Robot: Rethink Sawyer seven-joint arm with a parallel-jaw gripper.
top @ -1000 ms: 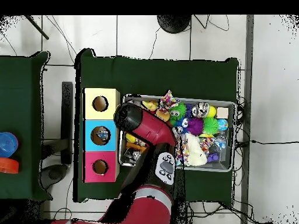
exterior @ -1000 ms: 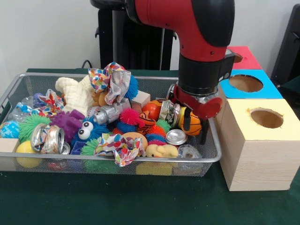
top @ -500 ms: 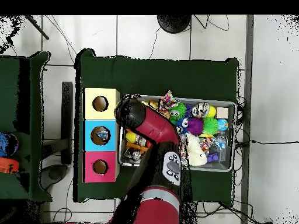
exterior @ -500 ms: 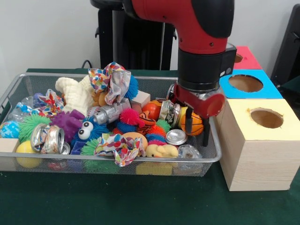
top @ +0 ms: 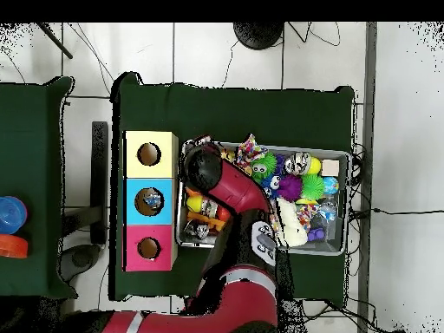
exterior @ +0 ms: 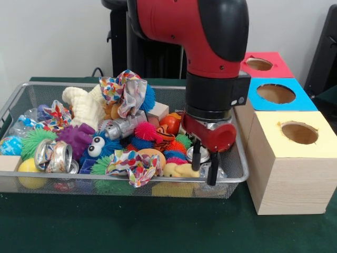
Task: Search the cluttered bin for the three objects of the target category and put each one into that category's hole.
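yellow box (exterior: 295,158), blue box (exterior: 276,95), red box (exterior: 260,64), purple toy (exterior: 76,138)

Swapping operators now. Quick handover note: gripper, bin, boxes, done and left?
Gripper: open, empty, fingers down over the near end of the wire bin beside the boxes, by the yellow duck and a crushed can.
Bin: still full of clutter.
Boxes: yellow box, blue box, red box beside the bin. Overhead shows something inside the blue box hole.
Left: pick and sort.
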